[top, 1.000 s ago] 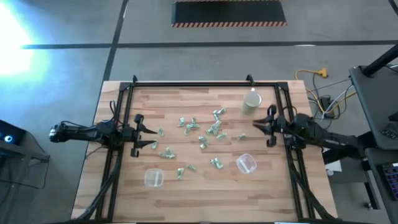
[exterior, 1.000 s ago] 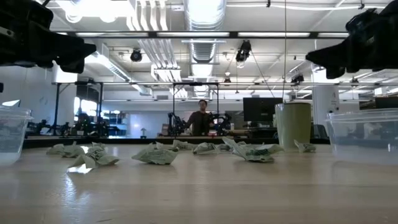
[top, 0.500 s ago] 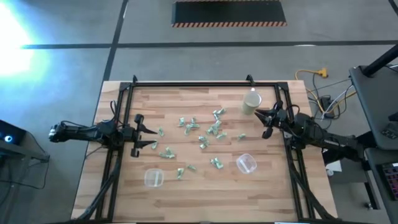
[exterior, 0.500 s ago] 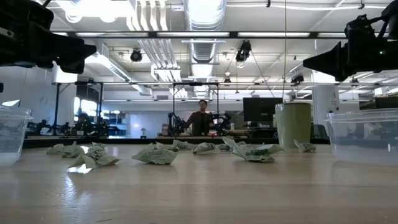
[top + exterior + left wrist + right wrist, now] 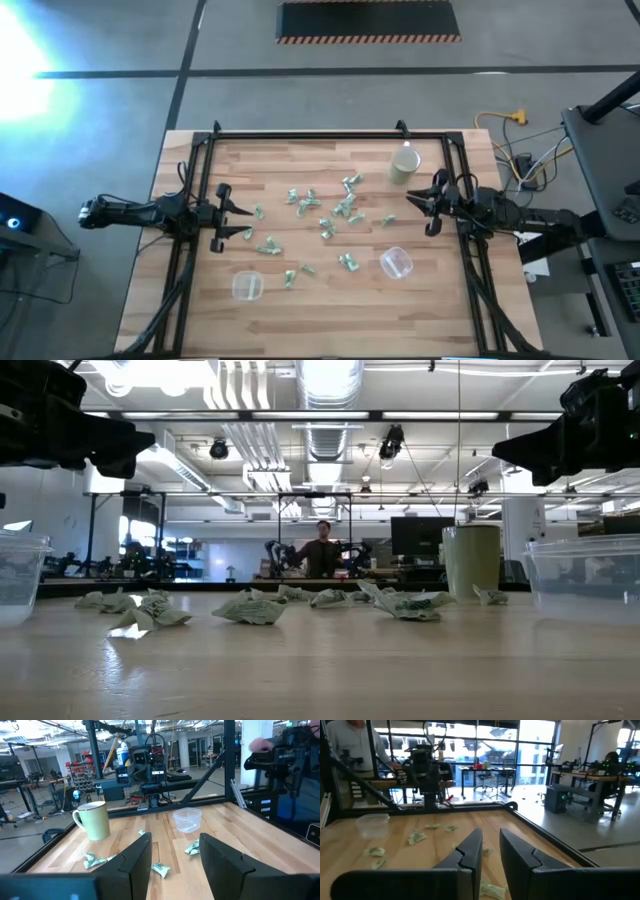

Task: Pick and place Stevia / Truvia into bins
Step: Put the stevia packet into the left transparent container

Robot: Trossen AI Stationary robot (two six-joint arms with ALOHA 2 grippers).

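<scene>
Wood table (image 5: pixel 330 290), sachets (image 5: pixel 335 212) scattered, prob. workshop behind

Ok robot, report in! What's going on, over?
Left gripper open, empty, above table's left side. Right gripper narrow, empty, near beige cup. Sachets scattered mid-table; both tubs empty. Nothing blocking.

Wooden table (image 5: pixel 200 300), light butcher-block top, bordered by a black frame (image 5: pixel 310 133). On it: green-and-white sachets (image 5: pixel 325 215) scattered across the middle; two clear bins, one (image 5: pixel 247 286) near the front-left, one (image 5: pixel 396 263) front-right; a beige cup (image 5: pixel 404 165) toward the back-right.
</scene>
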